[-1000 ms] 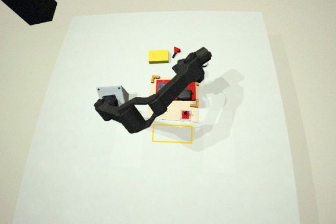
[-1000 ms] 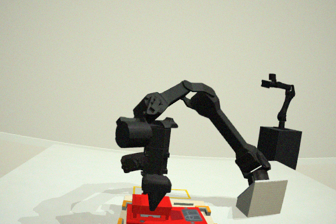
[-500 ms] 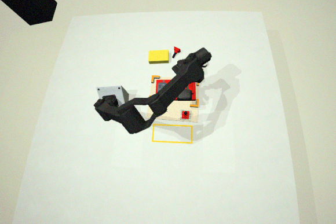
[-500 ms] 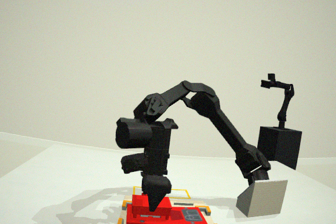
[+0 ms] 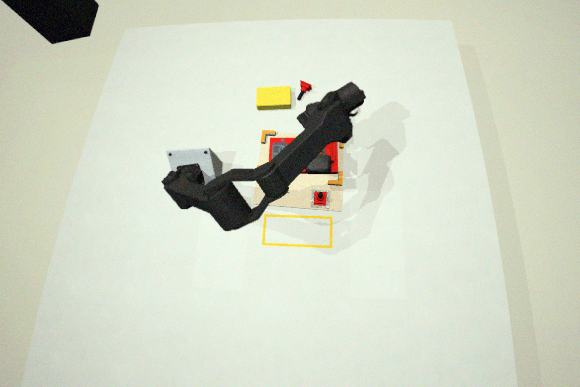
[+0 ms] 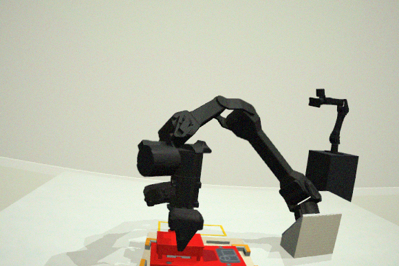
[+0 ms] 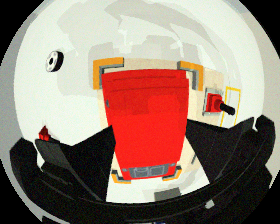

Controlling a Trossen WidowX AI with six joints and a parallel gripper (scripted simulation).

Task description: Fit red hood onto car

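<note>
The red hood (image 6: 165, 241) (image 7: 150, 137) is between the fingers of my gripper (image 6: 179, 240) (image 7: 149, 125), one finger on each side. My gripper is shut on it. The hood is low over the red chassis deck (image 5: 334, 151) (image 6: 212, 254), roughly level. In the exterior view a narrow gap shows under its near edge, with short red corner bosses and a bit of grey inside. The chassis sits in the tan jig (image 5: 300, 188) (image 7: 211, 77). The pegs and holes are hidden, so I cannot tell whether they meet. The arm covers the hood in the top view.
Orange corner brackets (image 5: 268, 133) (image 7: 108, 62) surround the chassis. A red part with a black knob (image 5: 320, 198) (image 7: 213, 103) stands on the jig. A yellow block (image 5: 273, 97), a red-and-black piece (image 5: 305, 87) and a wheel (image 7: 54, 61) lie outside it. A grey wedge (image 6: 320, 236) stands nearby.
</note>
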